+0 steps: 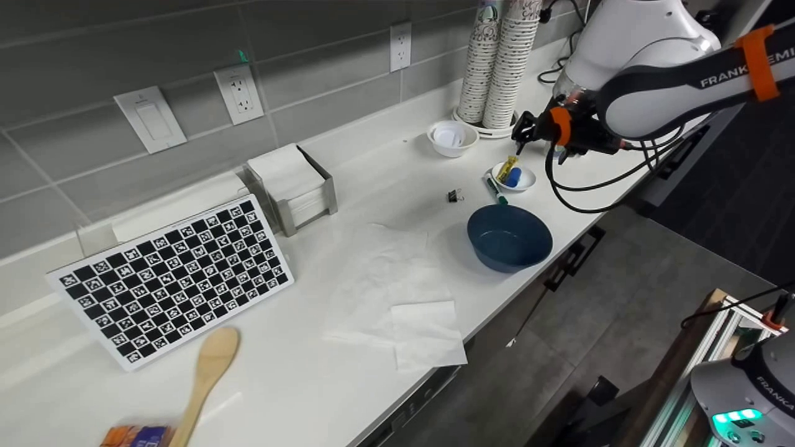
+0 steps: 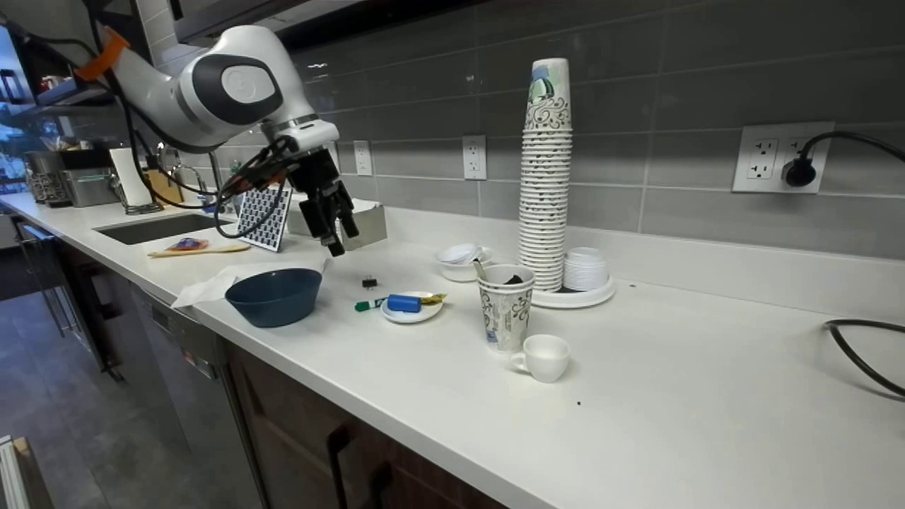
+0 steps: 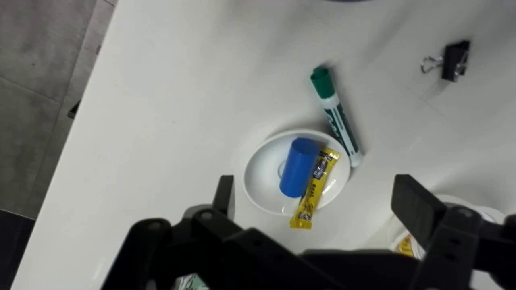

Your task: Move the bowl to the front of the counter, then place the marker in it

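The dark blue bowl (image 1: 509, 239) sits upright on the counter near its front edge, and it also shows in an exterior view (image 2: 274, 300). In the wrist view only a dark sliver at the top edge may be its rim. The marker (image 3: 338, 117) is white with a green cap and lies on the counter against a small white dish. It shows in both exterior views (image 1: 495, 188) (image 2: 369, 305), between bowl and dish. My gripper (image 3: 314, 181) is open and empty, pointing down above the dish and apart from the marker. It also shows in an exterior view (image 2: 343, 240).
The small white dish (image 3: 262, 177) holds a blue cylinder (image 3: 299, 167) and a yellow packet (image 3: 316, 189). A black binder clip (image 3: 455, 60) lies nearby. A white bowl (image 2: 459, 270), tall cup stacks (image 2: 544, 205), paper cups (image 2: 505, 311) and a mug (image 2: 544, 357) stand around.
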You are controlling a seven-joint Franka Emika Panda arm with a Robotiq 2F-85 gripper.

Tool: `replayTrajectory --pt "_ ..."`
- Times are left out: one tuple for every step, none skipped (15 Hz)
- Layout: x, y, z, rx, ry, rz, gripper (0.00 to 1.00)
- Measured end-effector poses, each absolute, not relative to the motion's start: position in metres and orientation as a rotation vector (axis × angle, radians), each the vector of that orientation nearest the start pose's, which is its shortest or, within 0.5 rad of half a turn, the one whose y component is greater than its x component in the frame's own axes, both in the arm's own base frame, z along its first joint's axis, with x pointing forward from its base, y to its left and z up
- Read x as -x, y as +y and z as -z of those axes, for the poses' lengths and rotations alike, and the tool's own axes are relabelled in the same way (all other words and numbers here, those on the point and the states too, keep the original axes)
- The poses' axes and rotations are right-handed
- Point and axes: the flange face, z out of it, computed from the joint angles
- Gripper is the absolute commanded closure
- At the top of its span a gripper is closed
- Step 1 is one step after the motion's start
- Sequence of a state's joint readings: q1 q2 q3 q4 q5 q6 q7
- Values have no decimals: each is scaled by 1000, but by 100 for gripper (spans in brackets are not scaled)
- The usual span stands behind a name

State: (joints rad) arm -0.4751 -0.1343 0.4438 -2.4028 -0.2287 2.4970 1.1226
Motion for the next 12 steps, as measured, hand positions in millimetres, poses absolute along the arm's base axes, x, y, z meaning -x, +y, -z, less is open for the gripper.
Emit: replayTrajectory --pt "-498 -10 -376 2843 1490 389 0" --pt "-500 -6 -368 2880 1473 311 0" --pt "-505 0 -360 2909 1455 245 0" --pt "-511 5 -352 2922 1440 202 0" --pt "-519 11 -346 2925 1417 173 0" --pt "-527 17 -339 2926 1388 146 0" --pt "-536 21 -332 2923 1357 119 0" --pt "-544 23 -326 2914 1328 86 0" --pt "-552 21 -320 2903 1296 52 0" --pt "-559 15 -314 2891 1267 24 0" --pt "-566 5 -309 2877 1244 1 0" --pt "-572 -6 -305 2863 1231 -14 0"
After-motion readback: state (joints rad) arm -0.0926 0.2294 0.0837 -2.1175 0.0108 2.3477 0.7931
